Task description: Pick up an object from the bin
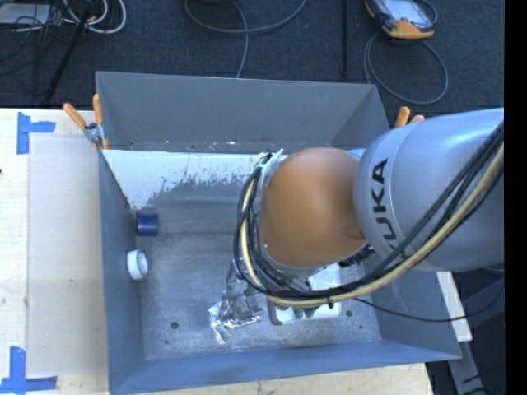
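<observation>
Dark carpet [313,52] beyond grey bin [177,282]; gripper [244,301] over crumpled silvery scrap [224,327], closure indiscernible.

The bin [230,109] is grey, the cylinder [147,223] dark blue, the ring [137,262] white, the crumpled scrap [233,318] silver, the wrist cover [309,204] orange.

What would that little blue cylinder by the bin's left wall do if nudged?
The blue cylinder looks short and round-sided, so it would probably roll or slide on the bare metal bin floor. Being small, it is likely light and stiff.
</observation>
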